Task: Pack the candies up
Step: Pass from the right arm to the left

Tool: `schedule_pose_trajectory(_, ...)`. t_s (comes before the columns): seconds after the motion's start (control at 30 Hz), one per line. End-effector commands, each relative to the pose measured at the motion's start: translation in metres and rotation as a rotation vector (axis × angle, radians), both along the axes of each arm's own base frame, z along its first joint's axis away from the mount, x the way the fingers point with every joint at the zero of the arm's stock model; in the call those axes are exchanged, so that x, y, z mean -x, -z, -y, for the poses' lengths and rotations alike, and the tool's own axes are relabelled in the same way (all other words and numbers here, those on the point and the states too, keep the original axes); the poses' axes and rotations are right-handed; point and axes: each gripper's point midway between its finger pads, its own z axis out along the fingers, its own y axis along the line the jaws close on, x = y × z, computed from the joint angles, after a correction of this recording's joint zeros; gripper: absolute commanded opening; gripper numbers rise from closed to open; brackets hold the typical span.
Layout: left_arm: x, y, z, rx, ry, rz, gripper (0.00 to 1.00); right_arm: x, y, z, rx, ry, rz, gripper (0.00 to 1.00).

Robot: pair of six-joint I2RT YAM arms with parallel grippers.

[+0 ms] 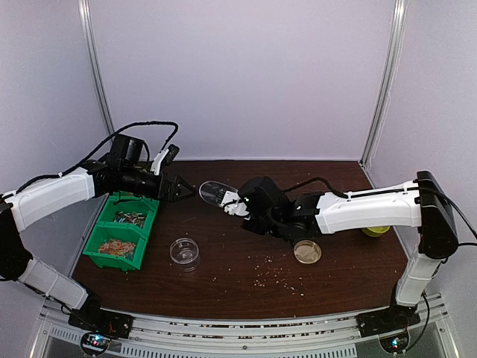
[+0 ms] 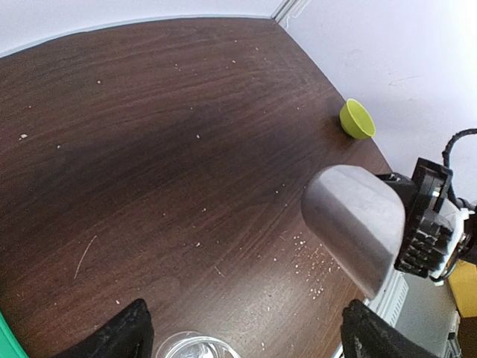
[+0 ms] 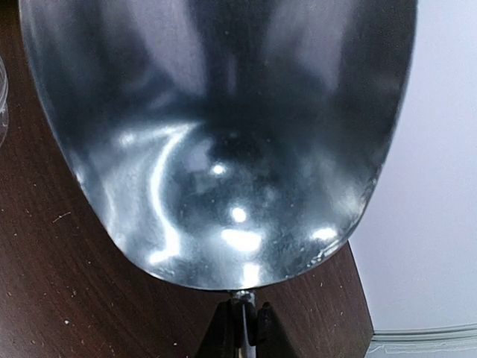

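- Table (image 1: 339,272): dark wood, with pale crumbs (image 1: 277,273) scattered near the right.
- Green bin (image 1: 110,262): at the left edge, just nearer than the left arm's wrist.
- Scoop (image 1: 215,193): metal and empty. Its long axis runs from far left to near right, mouth leftward.
- Right gripper (image 1: 237,205): clenched on the scoop's handle.
- Left gripper (image 1: 181,190): released, jaws spread wide, just left of the scoop's mouth.
- Clear cup (image 1: 184,252): on the near side of the scoop, right of the bin.
- Candies (image 1: 118,246): in the bin's compartments, left of the scoop and nearer. The left arm is closer to them, but the right holds the tool.
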Motion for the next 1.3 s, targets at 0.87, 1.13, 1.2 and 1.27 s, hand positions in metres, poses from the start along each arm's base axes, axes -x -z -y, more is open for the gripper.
schedule_pose_trajectory(0.87, 0.010, -0.004, 0.022, 0.066, 0.113, -0.015, 0.74, 0.006, -0.006, -0.032, 0.022, -0.004, 0.034, 0.00)
schedule_pose_trajectory(1.13, 0.012, -0.003, 0.026, 0.079, 0.137, -0.032, 0.61, 0.008, -0.006, -0.039, 0.039, -0.015, 0.041, 0.00)
schedule_pose_trajectory(1.2, 0.013, -0.002, 0.026, 0.081, 0.141, -0.036, 0.54, 0.007, -0.005, -0.040, 0.046, -0.012, 0.041, 0.00)
schedule_pose_trajectory(1.27, 0.013, -0.001, 0.027, 0.082, 0.145, -0.040, 0.49, 0.008, -0.004, -0.041, 0.050, -0.015, 0.040, 0.00)
